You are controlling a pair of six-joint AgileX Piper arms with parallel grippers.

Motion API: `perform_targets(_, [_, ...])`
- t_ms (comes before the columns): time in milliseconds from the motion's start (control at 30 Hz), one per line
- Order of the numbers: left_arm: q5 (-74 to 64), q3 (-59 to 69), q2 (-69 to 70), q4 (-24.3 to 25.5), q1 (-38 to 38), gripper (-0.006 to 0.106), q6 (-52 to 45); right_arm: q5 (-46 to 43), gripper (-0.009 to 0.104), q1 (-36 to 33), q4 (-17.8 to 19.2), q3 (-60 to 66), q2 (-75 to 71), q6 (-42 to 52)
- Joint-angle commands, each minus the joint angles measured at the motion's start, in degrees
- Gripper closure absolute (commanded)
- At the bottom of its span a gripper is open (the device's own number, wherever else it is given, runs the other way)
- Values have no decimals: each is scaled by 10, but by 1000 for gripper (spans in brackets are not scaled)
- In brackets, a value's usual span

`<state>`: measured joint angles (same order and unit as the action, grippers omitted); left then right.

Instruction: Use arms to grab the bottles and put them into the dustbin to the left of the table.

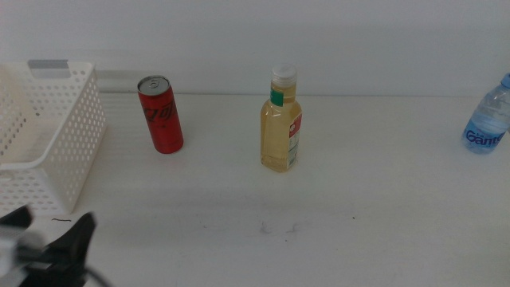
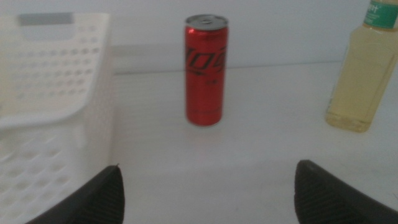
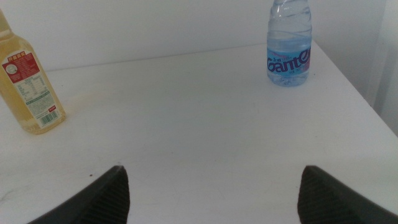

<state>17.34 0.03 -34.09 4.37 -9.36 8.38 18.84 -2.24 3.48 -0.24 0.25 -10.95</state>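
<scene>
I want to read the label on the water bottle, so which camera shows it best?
The right wrist view: the water bottle stands upright, nearly whole, with its blue label facing the camera. In the middle view it is small and cut off by the picture's right edge. The left wrist view does not show it at all.

Plain white wall (image 1: pixel 319 40) runs across 12 o'clock, unmarked. Light is even and soft, faint shadows only. Pale vertical strip (image 3: pixel 388 56) at 3 o'clock, unclear what.
</scene>
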Motion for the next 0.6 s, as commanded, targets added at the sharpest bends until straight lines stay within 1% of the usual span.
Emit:
perform_targets(0, [158, 0, -119, 18, -3, 7, 6, -8, 9, 3, 3, 2, -3, 2])
perform_targets(100, [283, 0, -250, 18, -3, 7, 5, -8, 9, 3, 3, 2, -3, 2])
perform_targets(200, [376, 0, -344, 8, -3, 7, 5, -8, 9, 3, 3, 2, -3, 2])
perform_targets(300, [451, 0, -410, -3, -3, 7, 5, -8, 9, 3, 3, 2, -3, 2])
perform_targets(467, [526, 0, -477, -14, -3, 7, 6, -8, 9, 3, 3, 2, -3, 2])
perform_targets(567, [526, 0, -490, -12, -3, 7, 6, -8, 9, 3, 3, 2, -3, 2])
